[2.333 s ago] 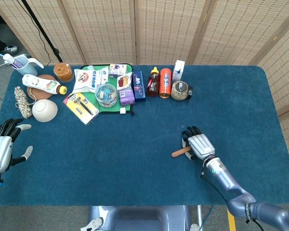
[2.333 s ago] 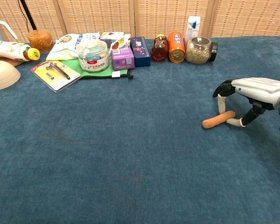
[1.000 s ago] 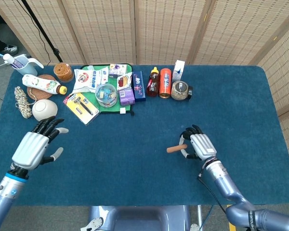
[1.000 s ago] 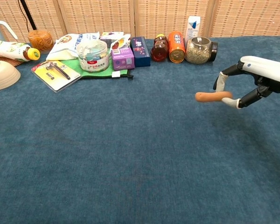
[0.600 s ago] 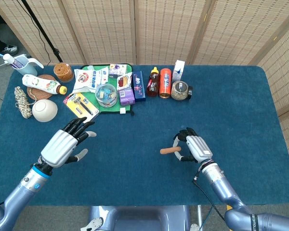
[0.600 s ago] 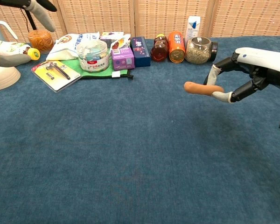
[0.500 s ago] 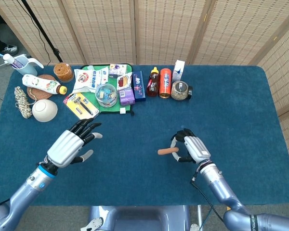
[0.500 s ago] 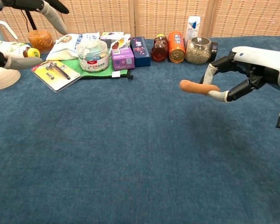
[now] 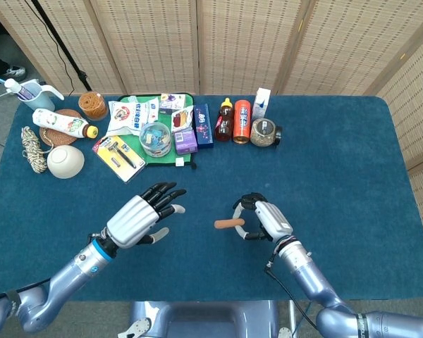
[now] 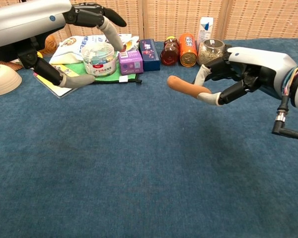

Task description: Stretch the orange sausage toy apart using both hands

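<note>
The orange sausage toy hangs above the blue table, lying roughly level with its free end pointing left. My right hand pinches its right end between thumb and a finger. My left hand hovers to the left with fingers spread and nothing in it. A gap separates its fingertips from the sausage's free end.
A row of clutter lines the back of the table: green mat, clear jar, purple box, bottles, glass jar, white bowl, rope and a lotion bottle.
My right hand lifted the sausage off the table and carried it left toward the middle. My left hand swept in from the far left toward the sausage, staying spread.
</note>
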You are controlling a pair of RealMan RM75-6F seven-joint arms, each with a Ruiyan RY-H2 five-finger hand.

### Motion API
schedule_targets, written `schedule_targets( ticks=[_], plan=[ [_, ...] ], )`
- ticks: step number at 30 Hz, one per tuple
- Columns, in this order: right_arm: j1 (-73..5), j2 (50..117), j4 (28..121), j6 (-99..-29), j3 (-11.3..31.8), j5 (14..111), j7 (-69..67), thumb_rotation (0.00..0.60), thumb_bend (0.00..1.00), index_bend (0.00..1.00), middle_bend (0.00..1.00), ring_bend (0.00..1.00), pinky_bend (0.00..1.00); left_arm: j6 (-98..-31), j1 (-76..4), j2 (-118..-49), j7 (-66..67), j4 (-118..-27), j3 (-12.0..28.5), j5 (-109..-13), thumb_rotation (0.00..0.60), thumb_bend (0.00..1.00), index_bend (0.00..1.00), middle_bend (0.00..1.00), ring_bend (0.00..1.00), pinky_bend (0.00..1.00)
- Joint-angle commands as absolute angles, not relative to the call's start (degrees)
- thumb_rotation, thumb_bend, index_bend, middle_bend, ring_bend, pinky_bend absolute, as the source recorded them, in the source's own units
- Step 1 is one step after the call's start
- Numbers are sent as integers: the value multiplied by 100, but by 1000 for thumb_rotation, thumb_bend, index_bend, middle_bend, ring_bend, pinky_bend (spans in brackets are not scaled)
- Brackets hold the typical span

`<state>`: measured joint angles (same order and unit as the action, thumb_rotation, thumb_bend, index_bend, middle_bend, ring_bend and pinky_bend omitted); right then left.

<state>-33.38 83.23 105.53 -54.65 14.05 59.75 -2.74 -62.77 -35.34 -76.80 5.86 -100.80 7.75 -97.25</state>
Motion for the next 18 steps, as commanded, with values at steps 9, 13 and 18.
schedule_targets(
  ticks=[9, 13, 18],
  plan=[
    [-3407, 8343, 10764, -5414, 1513, 5876, -485, 600, 546, 687, 322, 163, 65, -6158, -3815, -7940, 673, -9998, 875, -9591, 600, 310, 329, 119, 20, 101],
    [-3413, 8309, 10849, -5370, 1509, 5843, -579, 600, 546, 688, 322, 162, 65, -6094, -3938, -8014, 743, -9976, 910, -9529, 600, 311, 337, 119, 20, 101],
    [-3427, 8293, 10866, -5358, 1483, 5870, -592, 600, 546, 688, 322, 163, 65, -6052, -4021, -8038, 758, -9975, 923, -9477, 600, 311, 354, 119, 20, 101]
  ],
)
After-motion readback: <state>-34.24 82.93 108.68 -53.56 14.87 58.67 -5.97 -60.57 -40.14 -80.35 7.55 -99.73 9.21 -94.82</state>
